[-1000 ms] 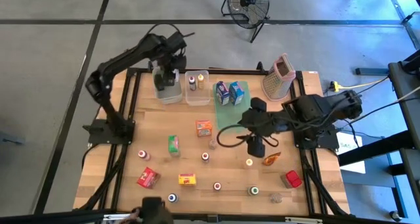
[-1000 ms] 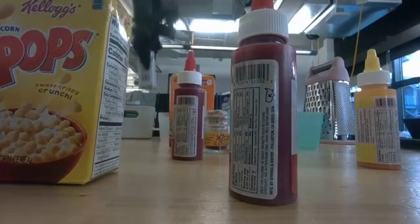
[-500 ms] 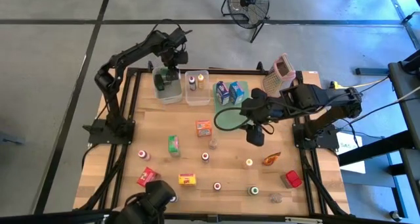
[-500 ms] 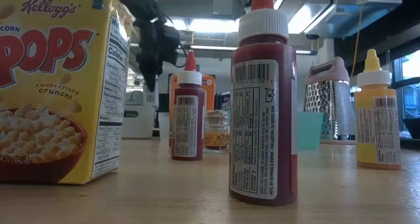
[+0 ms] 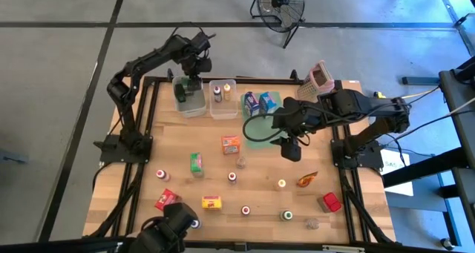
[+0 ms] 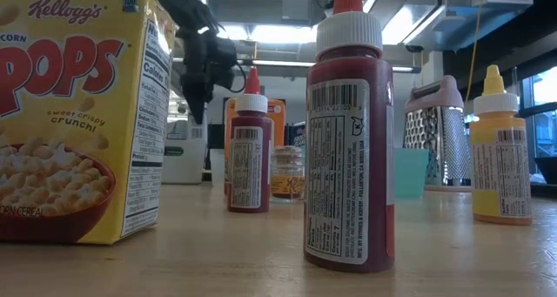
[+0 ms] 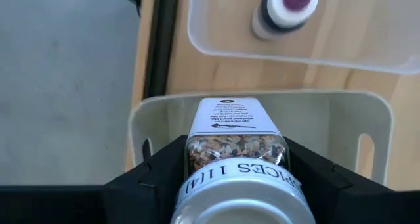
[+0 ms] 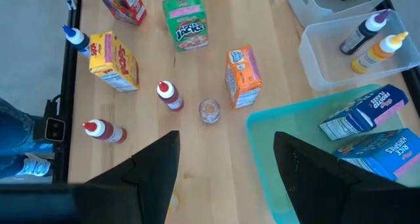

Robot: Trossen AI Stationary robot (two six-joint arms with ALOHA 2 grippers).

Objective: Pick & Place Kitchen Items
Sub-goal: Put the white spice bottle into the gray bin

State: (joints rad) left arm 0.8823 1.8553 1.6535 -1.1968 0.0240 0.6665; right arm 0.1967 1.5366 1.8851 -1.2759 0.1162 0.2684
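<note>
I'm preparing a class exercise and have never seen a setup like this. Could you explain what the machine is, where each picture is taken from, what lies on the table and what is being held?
This is a robot with two dark arms at a wooden table. One picture looks straight down from above, one looks level across the tabletop, and one comes from each wrist.

Small groceries are scattered on the table: an orange carton, a green carton, a yellow cereal box and red sauce bottles. Two blue cartons stand on a green tray, and a box grater stands at the far edge.

The left hand holds a spice jar over a whitish-grey bin. The right hand is open and empty, above the table near the tray.
</note>
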